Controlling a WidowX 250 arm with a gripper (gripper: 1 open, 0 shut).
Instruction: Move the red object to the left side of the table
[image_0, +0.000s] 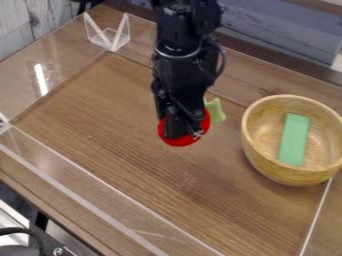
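The red object (178, 136) is a small round red toy with a pale green tip (211, 108). It sits low over the middle of the brown wood-grain table (107, 120). My black gripper (181, 126) points straight down onto it from above, and its jaws are shut on the toy. The arm hides the toy's upper part; only its lower red edge and the green tip show.
A wooden bowl (291, 160) holding a flat green block (294, 138) stands to the right of the toy. Low clear acrylic walls (80, 190) edge the table, and a clear folded stand (107, 35) sits at the back left.
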